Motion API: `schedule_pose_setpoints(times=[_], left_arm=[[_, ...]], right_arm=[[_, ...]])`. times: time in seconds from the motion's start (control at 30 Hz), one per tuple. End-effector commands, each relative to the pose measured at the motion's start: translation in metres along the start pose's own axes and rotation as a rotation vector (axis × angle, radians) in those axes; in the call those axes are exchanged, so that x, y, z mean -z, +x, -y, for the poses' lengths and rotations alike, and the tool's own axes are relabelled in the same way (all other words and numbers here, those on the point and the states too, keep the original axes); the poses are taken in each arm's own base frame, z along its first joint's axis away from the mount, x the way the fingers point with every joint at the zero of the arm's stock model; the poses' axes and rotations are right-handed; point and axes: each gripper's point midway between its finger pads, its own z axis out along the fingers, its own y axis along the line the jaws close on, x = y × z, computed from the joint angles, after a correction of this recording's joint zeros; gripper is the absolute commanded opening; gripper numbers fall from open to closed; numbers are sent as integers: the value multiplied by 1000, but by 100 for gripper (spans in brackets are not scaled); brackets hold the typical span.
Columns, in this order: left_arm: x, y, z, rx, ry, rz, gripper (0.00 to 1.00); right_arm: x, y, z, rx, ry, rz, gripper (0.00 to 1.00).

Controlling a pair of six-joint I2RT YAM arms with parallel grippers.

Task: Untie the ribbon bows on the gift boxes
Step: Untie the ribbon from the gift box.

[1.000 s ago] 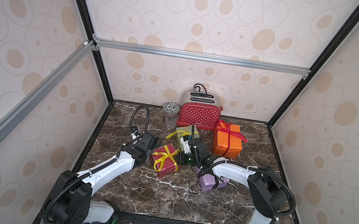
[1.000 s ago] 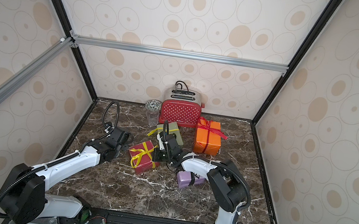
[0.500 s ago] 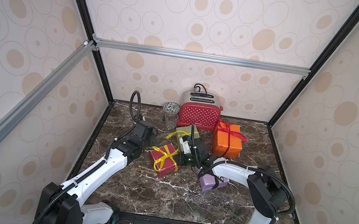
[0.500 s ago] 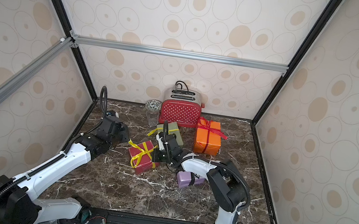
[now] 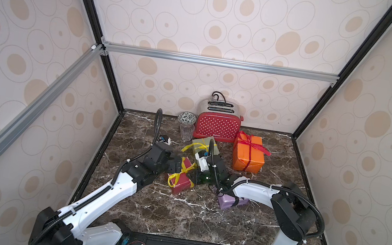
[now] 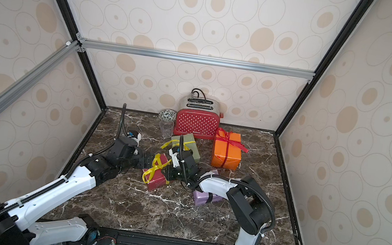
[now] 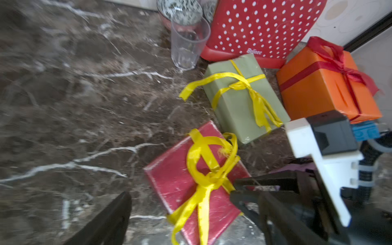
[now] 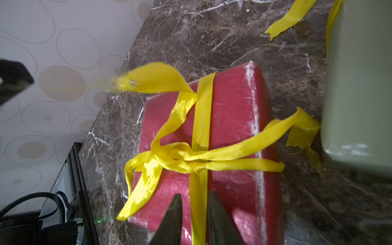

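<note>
The dark red gift box [image 5: 182, 183] [image 8: 233, 127] lies mid-table, its yellow ribbon bow [image 5: 181, 171] [image 8: 180, 157] still knotted, one loop showing, one loose tail blurred in the air. My left gripper [image 5: 175, 164] [image 7: 180, 203] hovers wide open at the box's left end, holding nothing. My right gripper [image 5: 194, 176] [image 8: 196, 210] stands narrowly open at the opposite end, its fingers astride the yellow band. Behind are the olive green box [image 5: 203, 144] with a yellow ribbon and the orange box [image 5: 247, 157] with a red bow [image 5: 252, 143]. The lilac box [image 5: 230, 202] with a black band lies under my right arm.
A red white-dotted toaster [image 5: 216, 127], a clear glass [image 5: 186, 131] and a patterned bowl [image 5: 186, 117] stand along the back wall. Patterned walls close in the marble table [image 5: 175, 217] on three sides.
My left gripper drew a yellow tail out to the back left, let it go, opened wide and returned to the dark red box. My right gripper's jaws have parted slightly.
</note>
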Motion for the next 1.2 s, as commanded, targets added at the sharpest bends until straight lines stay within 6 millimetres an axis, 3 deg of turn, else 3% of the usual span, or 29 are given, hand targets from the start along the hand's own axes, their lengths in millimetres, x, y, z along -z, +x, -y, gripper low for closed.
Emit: schedule_pose_setpoints(times=[0.0, 0.2, 0.4, 0.57, 0.7, 0.8, 0.97, 1.17], left_arm=[[21, -20, -38, 41, -185, 109, 99], [42, -25, -89, 176, -358, 129, 99], [79, -39, -116, 208, -453, 225, 99], [114, -53, -153, 244, -607, 224, 99], [119, -52, -174, 345, -592, 207, 99], [95, -45, -161, 360, -461, 143, 94], [32, -23, -93, 377, -27, 12, 69], [-4, 32, -35, 274, 142, -142, 53]], right_arm=[[0, 32, 17, -27, 64, -89, 25], [5, 30, 17, -18, 71, -66, 27], [5, 29, 16, -16, 71, -67, 28], [6, 29, 17, -17, 73, -69, 28], [6, 29, 16, -15, 73, -70, 28], [5, 29, 17, -13, 73, -71, 28], [5, 30, 18, -12, 76, -72, 28], [3, 31, 17, -14, 72, -78, 25]])
